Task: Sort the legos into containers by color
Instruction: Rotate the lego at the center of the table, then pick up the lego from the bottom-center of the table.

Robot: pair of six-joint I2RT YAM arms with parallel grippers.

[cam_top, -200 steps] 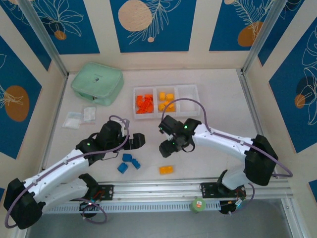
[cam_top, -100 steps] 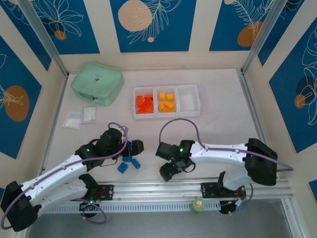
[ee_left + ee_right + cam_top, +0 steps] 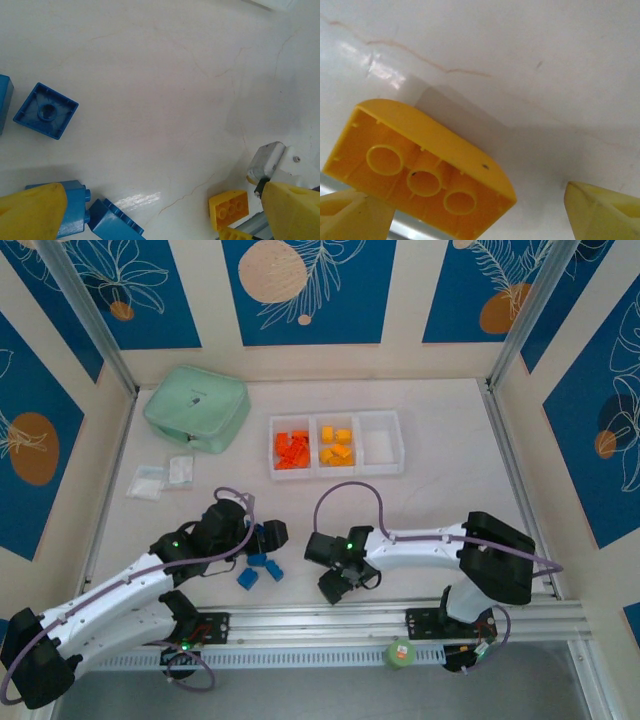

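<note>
The left gripper hung wide open over blue legos. The right gripper, jaws apart, straddled a yellow brick. A mark on the mint case was too small to read.

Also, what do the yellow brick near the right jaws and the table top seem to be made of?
Yellow brick: likely moulded hard plastic, smooth and glossy; its hollow underside shows round tubes. Table top: glossy white coated surface, perhaps laminate; it reflects light and has thin crack-like lines.
</note>
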